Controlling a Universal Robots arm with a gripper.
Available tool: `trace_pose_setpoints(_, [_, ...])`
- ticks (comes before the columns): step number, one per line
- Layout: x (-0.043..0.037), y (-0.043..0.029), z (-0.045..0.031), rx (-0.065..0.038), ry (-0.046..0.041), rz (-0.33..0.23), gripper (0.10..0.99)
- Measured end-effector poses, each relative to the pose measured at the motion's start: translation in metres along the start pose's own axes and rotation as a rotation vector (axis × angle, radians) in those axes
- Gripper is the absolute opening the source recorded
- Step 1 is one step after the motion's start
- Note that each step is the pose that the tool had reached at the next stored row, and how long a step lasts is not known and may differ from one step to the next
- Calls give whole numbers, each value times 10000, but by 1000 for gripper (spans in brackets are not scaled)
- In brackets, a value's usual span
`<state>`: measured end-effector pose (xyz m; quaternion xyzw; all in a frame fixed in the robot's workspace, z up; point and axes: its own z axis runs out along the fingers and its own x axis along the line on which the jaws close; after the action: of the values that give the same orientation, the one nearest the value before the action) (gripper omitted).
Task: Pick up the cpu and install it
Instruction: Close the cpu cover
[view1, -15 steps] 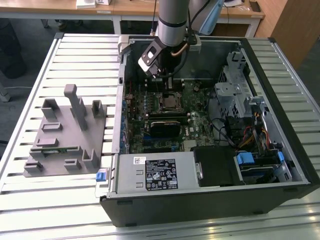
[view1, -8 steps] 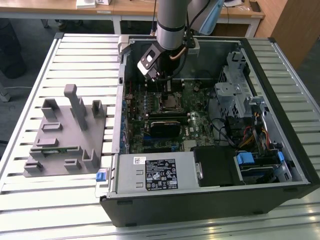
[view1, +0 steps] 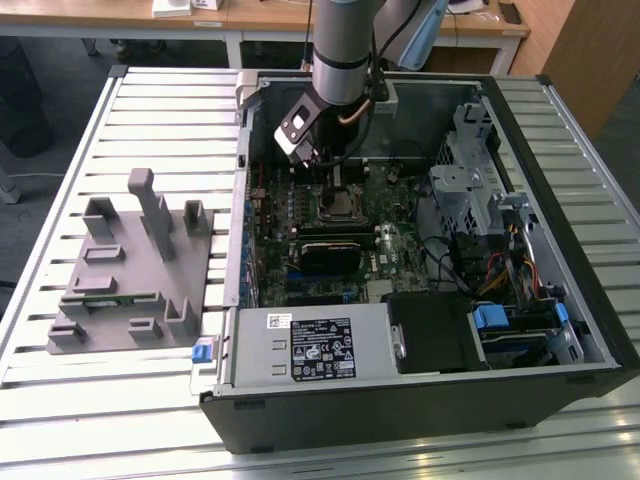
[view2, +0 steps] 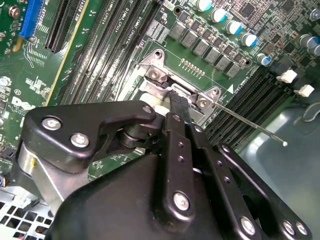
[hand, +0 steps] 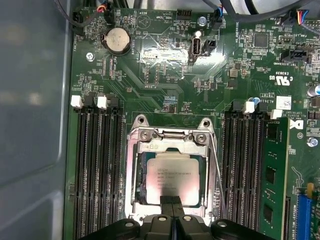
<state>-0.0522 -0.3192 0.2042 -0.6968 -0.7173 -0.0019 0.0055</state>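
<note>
First wrist view: the cpu, a flat square chip with a pale silver metal top (hand: 170, 177), lay flat inside the silver metal socket frame (hand: 136, 150) on the green motherboard (hand: 165, 80).
Jaws: the black gripper (hand: 171, 201) hung over the socket with its jaws drawn together. No gap showed between the tips and nothing was clamped in them.
Key relation: the jaw tips stood at one edge of the cpu, with the chip's body straight ahead of them. Contact could not be confirmed.
Long axis: none of note. The cpu was near square, its edges parallel to the frame and to the black memory slots (hand: 97, 175) flanking it.
Arm: in the exterior view the single arm reached down into the open black computer case (view1: 420, 430), over the middle of the board.
Retaining lever: in the second wrist view a thin steel lever (view2: 250, 126) angled away from the socket frame and was judged unlatched.
Task state: the cpu was judged to be already seated in the socket.
Neighbours: a long green memory stick (hand: 274, 175) stood in a slot near the socket, and a round silver coin cell (hand: 116, 40) sat further off.
Counter: the case and a grey moulded parts holder (view1: 130, 290) rested on the slatted metal counter (view1: 170, 120), with the holder toward the exterior view's left.
Print: white lettering covered the board, faint marking showed on the cpu top, and a white printed label (view1: 312, 345) was fixed to the silver box (view1: 372, 345) in the case. None is transcribed.
</note>
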Motion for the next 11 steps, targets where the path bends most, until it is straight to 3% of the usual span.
trace_pose_setpoints(7, [0, 7, 21, 3, -2, 0, 106])
trace_pose_setpoints(11, [-2, 67, 31, 5, 1, 0, 106])
